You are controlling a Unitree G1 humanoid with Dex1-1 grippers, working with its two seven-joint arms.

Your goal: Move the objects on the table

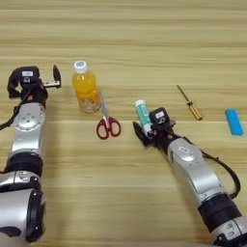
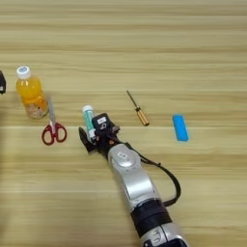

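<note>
My right gripper (image 1: 147, 128) is open around the lower end of the white-and-green glue stick (image 1: 142, 112), which lies near the table's middle. An orange-juice bottle (image 1: 85, 91) with a white cap stands upright at the left. Red-handled scissors (image 1: 107, 124) lie just right of it, blades pointing away from me. My left gripper (image 1: 37, 79) is open left of the bottle, and its right finger (image 1: 57, 75) is a short gap from the bottle. An amber-handled screwdriver (image 1: 190, 103) and a blue bar (image 1: 234, 121) lie at the right.
The light wooden table (image 1: 144, 43) fills the view. My right forearm (image 1: 198, 176) runs in from the lower right with a black cable looped beside it. My left forearm (image 1: 26, 144) runs along the left edge.
</note>
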